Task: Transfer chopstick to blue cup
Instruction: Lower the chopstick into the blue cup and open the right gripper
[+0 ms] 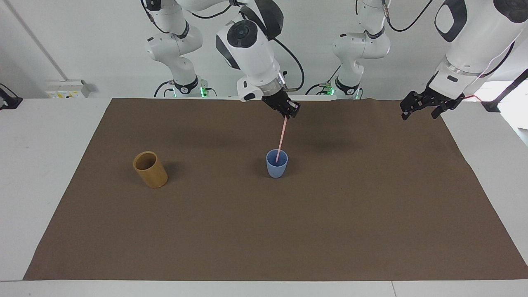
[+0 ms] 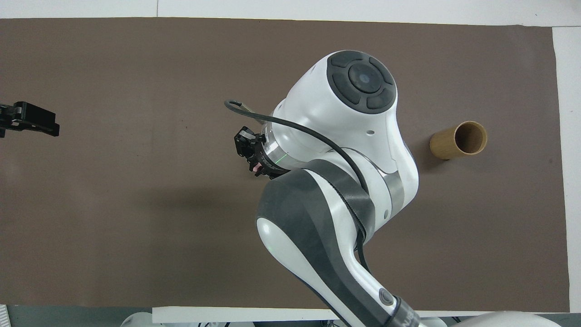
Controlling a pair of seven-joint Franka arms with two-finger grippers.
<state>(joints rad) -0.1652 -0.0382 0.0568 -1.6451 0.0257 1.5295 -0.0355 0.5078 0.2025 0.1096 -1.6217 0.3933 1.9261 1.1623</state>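
Your right gripper (image 1: 290, 113) fingers grip the chopstick's (image 1: 281, 138) top; its tip sits inside the blue cup (image 1: 276, 163); overhead, the arm hides that cup; the bamboo cup (image 1: 150, 169) looks empty; your left gripper (image 1: 425, 108) waits released over the bench (image 1: 264, 231) edge.

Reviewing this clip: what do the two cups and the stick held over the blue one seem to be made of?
Blue cup: probably matte plastic or silicone; even light-blue colour, soft rounded base, no shine.
Tan cup: likely bamboo or wood; straight cylinder, warm tan wall, darker inside.
Chopstick: thin, pale pink, uniform; plastic or painted wood, cannot tell which. The right gripper holds its top end, and its lower tip is in the blue cup.
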